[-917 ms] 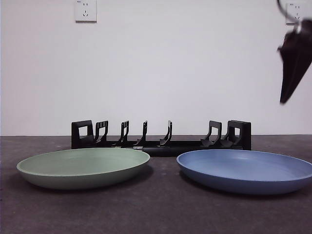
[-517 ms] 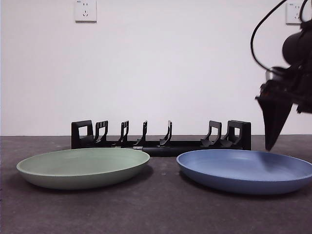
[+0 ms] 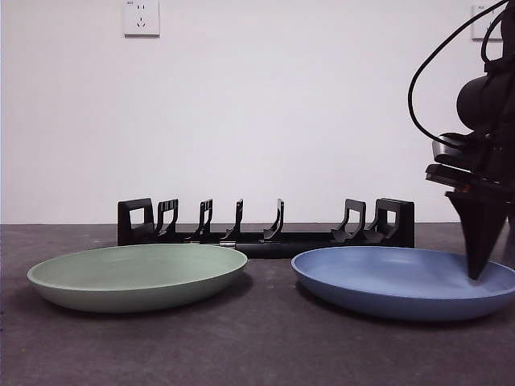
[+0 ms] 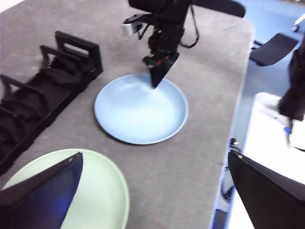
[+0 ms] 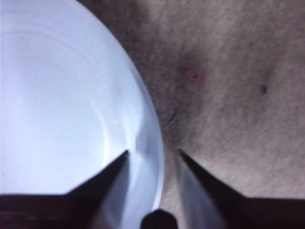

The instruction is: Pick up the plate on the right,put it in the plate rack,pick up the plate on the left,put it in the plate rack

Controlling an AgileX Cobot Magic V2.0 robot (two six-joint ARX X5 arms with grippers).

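The blue plate (image 3: 386, 281) lies on the right of the dark table and the green plate (image 3: 137, 273) on the left. Behind them stands the black plate rack (image 3: 265, 233), with nothing in its slots. My right gripper (image 3: 479, 273) is down at the blue plate's right rim. In the right wrist view the right gripper (image 5: 153, 152) is closing, one jaw over the blue plate (image 5: 57, 95) and the other outside its rim. My left gripper (image 4: 155, 155) hangs open high above the table, over the green plate (image 4: 100, 191), holding nothing.
The table's edge (image 4: 240, 95) runs close beyond the blue plate (image 4: 138, 112). A white wall with a socket (image 3: 142, 18) stands behind the plate rack (image 4: 43, 95). Bare grey table surface (image 3: 265, 346) lies in front of both plates.
The right arm has come down from the upper right corner to the blue plate's right rim. Plates and rack have not moved.
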